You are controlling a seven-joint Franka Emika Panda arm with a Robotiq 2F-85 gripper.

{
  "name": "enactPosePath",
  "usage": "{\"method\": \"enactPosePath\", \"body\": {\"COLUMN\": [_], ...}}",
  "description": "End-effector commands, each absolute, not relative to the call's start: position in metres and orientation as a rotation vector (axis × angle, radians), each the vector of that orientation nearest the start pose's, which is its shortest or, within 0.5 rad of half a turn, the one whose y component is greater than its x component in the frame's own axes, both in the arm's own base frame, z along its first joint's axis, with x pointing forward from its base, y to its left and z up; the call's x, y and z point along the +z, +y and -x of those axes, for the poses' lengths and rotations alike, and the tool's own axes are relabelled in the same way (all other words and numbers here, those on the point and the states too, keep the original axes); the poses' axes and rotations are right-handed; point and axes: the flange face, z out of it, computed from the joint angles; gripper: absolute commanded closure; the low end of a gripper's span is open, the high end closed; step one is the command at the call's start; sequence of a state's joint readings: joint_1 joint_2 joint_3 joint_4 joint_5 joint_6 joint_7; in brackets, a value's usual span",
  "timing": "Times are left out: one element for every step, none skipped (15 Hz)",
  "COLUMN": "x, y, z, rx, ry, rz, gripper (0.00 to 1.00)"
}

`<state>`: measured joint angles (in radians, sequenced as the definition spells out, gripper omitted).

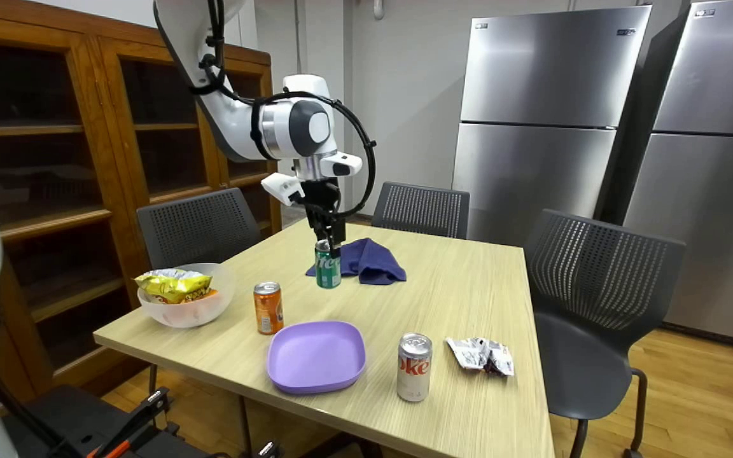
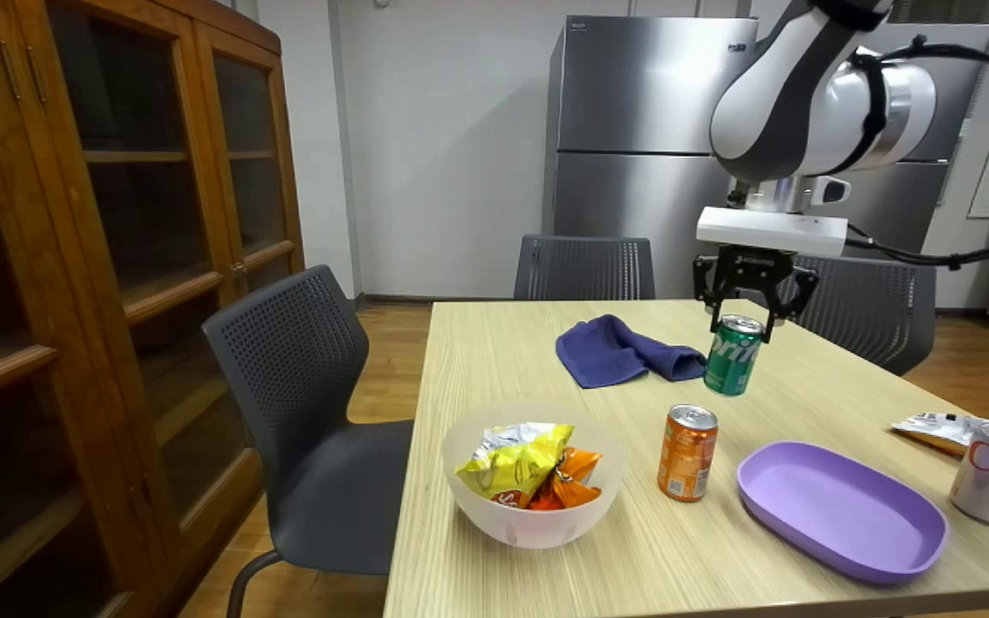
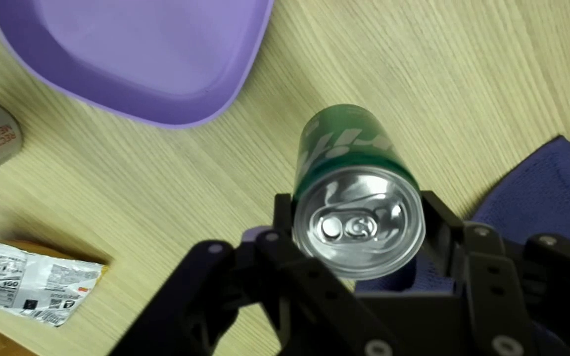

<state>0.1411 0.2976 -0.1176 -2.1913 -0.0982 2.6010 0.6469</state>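
Pinching the green can (image 2: 730, 367) between 2 fingers (image 3: 283, 212), the tool (image 2: 742, 330) holds it upright near a dark blue cloth (image 1: 373, 259). An orange can (image 2: 688, 455), a purple plate (image 1: 315, 356) and a silver can (image 1: 414, 378) sit on the tabletop (image 1: 455, 292).

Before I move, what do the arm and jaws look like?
The arm is white and rounded, with dark grey panels and a silvery band. Black cable runs along it, tied with black straps. A white bar sits above the jaws, which are black, angular and jointed; small white lettering marks their black base.
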Motion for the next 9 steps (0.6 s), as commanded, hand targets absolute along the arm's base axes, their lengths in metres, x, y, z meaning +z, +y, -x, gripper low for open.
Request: {"method": "enactPosePath", "body": {"x": [0.276, 0.277, 0.277, 0.277, 0.277, 0.275, 0.275, 0.273, 0.272], "y": [-0.004, -0.009, -0.014, -0.018, -0.021, -0.024, -0.027, -0.029, -0.032], "z": [-0.544, -0.539, -0.534, -0.530, -0.525, -0.520, -0.515, -0.511, -0.507], "rx": [-0.227, -0.224, -0.218, -0.210, -0.200, -0.184, -0.168, -0.151, -0.136], "ry": [0.800, 0.792, 0.784, 0.775, 0.763, 0.749, 0.735, 0.724, 0.710], "rz": [3.053, 3.055, 3.058, 3.061, 3.065, 3.068, 3.068, 3.068, 3.064], "gripper": [0.62, 0.62, 0.62, 0.62, 0.62, 0.62, 0.62, 0.62, 0.62]}}
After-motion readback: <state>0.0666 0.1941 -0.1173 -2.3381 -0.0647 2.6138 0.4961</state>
